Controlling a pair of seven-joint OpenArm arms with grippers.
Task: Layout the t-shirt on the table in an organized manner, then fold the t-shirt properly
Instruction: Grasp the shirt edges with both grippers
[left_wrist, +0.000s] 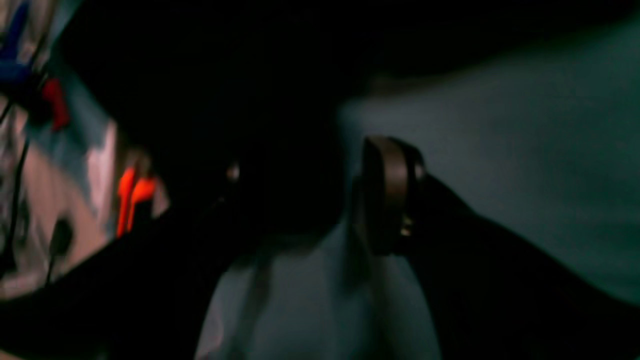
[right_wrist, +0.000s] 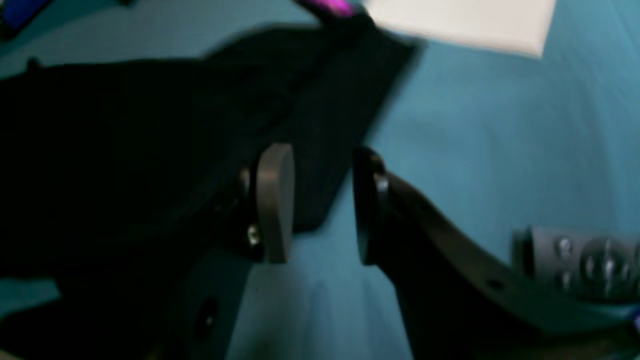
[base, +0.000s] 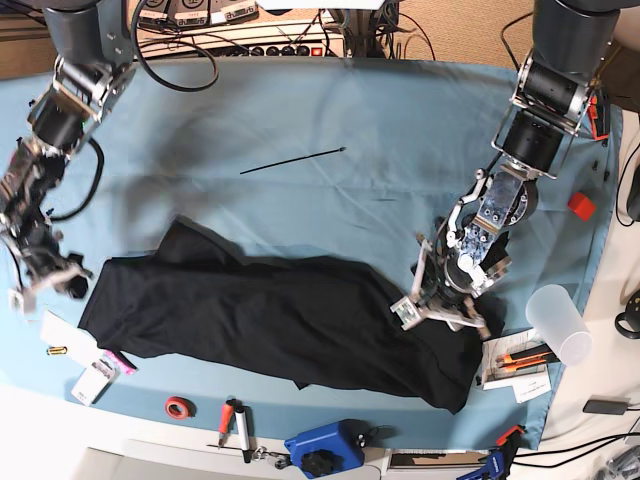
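Broadly, the blue counter (base: 330, 110) carries the black shirt (base: 270, 315), spread crumpled across its near half, one sleeve poking up at its left. Only the base view shows it whole. Left tool (base: 440, 305) sits on its right end, grip unclear; right tool (right_wrist: 320, 205) gapes over the sleeve edge.

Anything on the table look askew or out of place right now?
Yes. The t-shirt is not laid flat: it lies bunched in a long, wrinkled band across the near part of the table, with one flap folded up at its upper left. A thin black stick lies loose on the bare cloth beyond it.
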